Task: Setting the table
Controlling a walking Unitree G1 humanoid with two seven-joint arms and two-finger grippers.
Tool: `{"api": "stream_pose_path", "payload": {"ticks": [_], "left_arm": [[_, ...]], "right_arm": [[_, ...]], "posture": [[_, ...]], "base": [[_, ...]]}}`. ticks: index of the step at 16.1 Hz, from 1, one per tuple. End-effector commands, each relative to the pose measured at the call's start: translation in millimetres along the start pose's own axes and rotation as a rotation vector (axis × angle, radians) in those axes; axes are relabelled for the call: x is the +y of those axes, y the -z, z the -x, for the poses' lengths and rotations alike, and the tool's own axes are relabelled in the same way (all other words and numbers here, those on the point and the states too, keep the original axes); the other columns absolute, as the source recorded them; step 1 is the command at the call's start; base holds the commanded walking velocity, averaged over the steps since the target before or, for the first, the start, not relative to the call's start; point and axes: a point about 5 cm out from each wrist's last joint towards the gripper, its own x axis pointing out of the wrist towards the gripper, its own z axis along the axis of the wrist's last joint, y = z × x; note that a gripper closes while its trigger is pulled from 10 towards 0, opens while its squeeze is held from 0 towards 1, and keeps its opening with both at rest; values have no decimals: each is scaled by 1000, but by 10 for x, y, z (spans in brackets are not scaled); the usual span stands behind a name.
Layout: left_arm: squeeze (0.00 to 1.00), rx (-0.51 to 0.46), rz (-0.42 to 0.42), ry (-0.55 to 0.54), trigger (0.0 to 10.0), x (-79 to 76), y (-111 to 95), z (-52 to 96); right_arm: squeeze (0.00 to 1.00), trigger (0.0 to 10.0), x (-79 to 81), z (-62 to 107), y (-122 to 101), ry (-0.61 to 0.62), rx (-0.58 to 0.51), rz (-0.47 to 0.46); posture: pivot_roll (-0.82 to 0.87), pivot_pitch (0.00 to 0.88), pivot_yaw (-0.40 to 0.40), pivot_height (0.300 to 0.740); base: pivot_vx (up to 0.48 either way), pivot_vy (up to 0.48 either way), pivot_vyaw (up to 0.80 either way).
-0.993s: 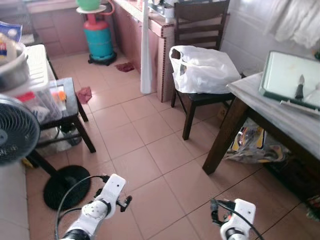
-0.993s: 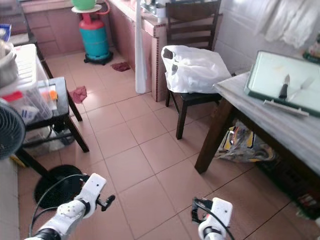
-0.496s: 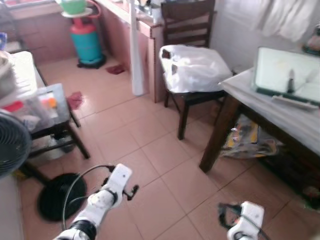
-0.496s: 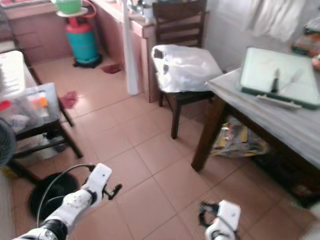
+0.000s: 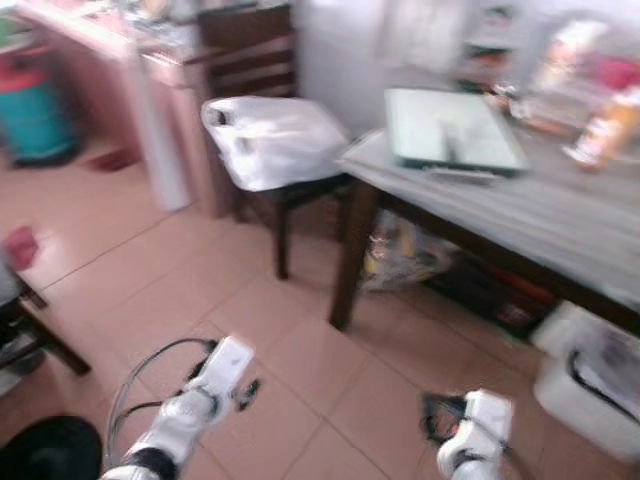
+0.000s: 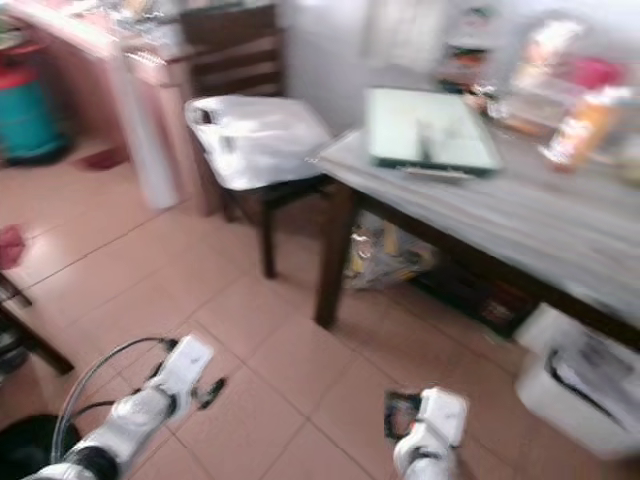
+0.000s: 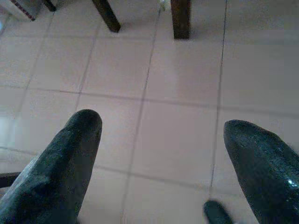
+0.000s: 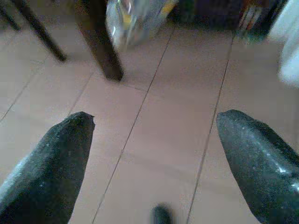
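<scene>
One chair (image 5: 262,150) (bag-laden) beside table (image 5: 520,205)

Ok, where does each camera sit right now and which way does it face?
Left eye view: head, looking down at table, tray, chair with white bag; both arms low.
Right eye view: same scene.
Left wrist view: along the open left gripper at floor tiles, a table leg.
Right wrist view: along the open right gripper at floor; shares that table leg.

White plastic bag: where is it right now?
In the left eye view, the white plastic bag sits on the dark wooden chair, left of the wooden table, by the corner holding the green-rimmed tray.
</scene>
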Motion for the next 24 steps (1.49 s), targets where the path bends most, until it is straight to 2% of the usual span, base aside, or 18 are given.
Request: {"api": "stream_pose_path", "payload": {"ticks": [1, 5, 8, 9, 15, 18, 21, 24], "left_arm": [[0, -14, -38, 14, 10000, -26, -87, -34], [0, -23, -171, 41, 10000, 118, -230, -50], [0, -20, -196, 19, 10000, 290, -292, -32], [0, -20, -197, 17, 10000, 297, -294, -31], [0, -36, -115, 41, 10000, 55, -219, -54], [0, -40, -92, 43, 10000, 0, -209, -59], [0, -41, -19, 18, 10000, -29, -183, -57], [0, -35, -2, 8, 10000, -17, -143, -43]], "right_arm": [[0, 10000, -56, -16, -26, 28, -5, -9], [0, 10000, 26, -39, -16, 87, -17, -105], [0, 10000, 125, -30, 49, 82, 11, -119], [0, 10000, 132, -29, 56, 80, 15, -118], [0, 10000, 10, -44, 6, 51, 6, -37], [0, 10000, -24, -58, -28, 35, 2, -9], [0, 10000, -28, -81, -68, 9, -1, 25], [0, 10000, -32, -68, -58, -3, -1, 32]], "posture": [[186, 32, 48, 740], [218, 31, 156, 740], [238, 35, 174, 740], [238, 37, 170, 740], [213, 43, 72, 740], [215, 38, 44, 740], [221, 45, 11, 740], [222, 50, -3, 740]], "base": [[0, 0, -775], [0, 0, -381], [0, 0, 0], [0, 0, 0], [0, 0, 0], [0, 0, 0], [0, 0, 0], [0, 0, 0]]}}
